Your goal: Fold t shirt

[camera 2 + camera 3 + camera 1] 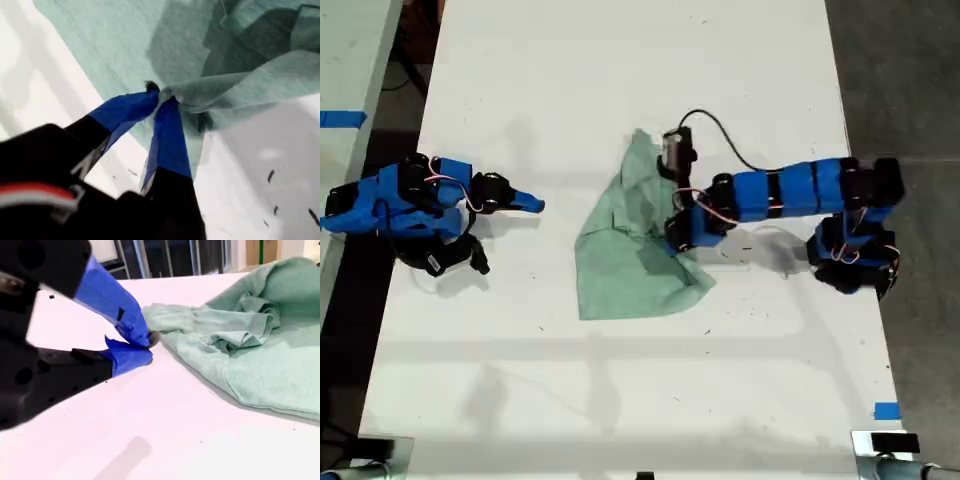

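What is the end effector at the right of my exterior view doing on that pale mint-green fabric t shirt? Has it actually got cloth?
Observer: Yes. The first wrist view shows the first end effector shut on a bunched fold of the pale mint-green fabric t shirt.
Operator: And the one at the exterior view's left?
Observer: The second wrist view shows the second end effector closed on nothing, its tips short of the shirt's edge, low over the white table.
Operator: Is the pinched cloth lifted?
Observer: It appears so. In the first wrist view the fold stands clear of the table with shadow beneath it.
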You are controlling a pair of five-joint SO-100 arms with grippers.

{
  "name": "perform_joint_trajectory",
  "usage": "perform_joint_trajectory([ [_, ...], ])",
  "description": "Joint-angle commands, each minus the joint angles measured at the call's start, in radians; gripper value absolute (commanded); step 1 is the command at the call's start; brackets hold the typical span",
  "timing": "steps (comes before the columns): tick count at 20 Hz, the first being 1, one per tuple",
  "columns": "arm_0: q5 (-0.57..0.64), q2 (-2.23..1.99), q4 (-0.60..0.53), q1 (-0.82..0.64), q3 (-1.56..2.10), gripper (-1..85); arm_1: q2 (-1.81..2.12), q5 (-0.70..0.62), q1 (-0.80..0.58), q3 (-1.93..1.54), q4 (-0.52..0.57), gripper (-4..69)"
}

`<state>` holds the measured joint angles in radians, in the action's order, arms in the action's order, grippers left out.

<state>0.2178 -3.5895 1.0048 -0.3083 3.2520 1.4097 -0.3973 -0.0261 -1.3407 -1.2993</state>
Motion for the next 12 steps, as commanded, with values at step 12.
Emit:
perform_joint_trajectory([
  [12, 0.002, -0.006, 0.003, 0.002, 0.04, -0.3, 0.672, 0.051, -0.035, -0.212, -0.314, 25.8],
])
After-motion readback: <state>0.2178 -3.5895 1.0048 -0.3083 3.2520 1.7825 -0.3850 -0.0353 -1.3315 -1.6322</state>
